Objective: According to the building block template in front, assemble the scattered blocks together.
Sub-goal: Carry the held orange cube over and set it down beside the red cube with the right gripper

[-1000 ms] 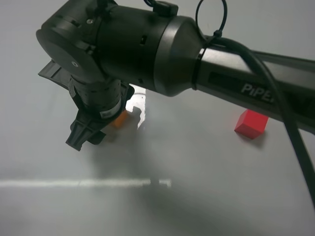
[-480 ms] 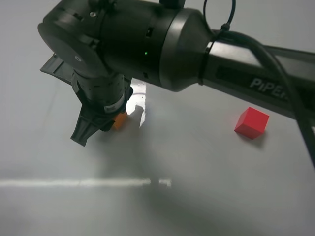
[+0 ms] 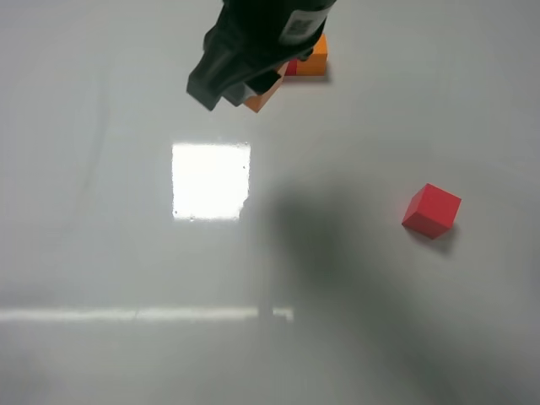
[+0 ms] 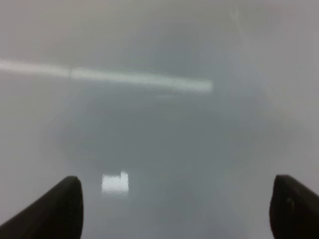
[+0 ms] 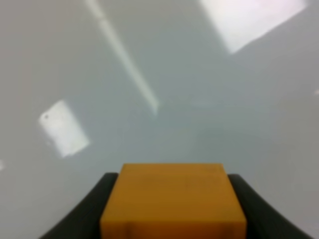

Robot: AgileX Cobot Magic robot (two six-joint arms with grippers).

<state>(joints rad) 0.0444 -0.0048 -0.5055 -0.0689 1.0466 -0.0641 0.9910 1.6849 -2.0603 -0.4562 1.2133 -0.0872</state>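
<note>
One orange cube [image 5: 173, 194] — earlier on the table [image 3: 101, 253] — now aloft in right claw [image 5: 172, 214]; left claw [image 4: 177, 204] wide.

The right gripper [image 3: 240, 89] was cut off by the top edge; behind it, most of the orange cube [image 3: 261, 100] and part of the joined bar [image 3: 312, 61] lay hidden.

Looks like a robotics lab bench — a glossy grey table [image 3: 93, 228] throwing back a square of glare [image 3: 211, 180], a black robot arm [image 3: 261, 34] above it, one plain red cube [image 3: 431, 211].
</note>
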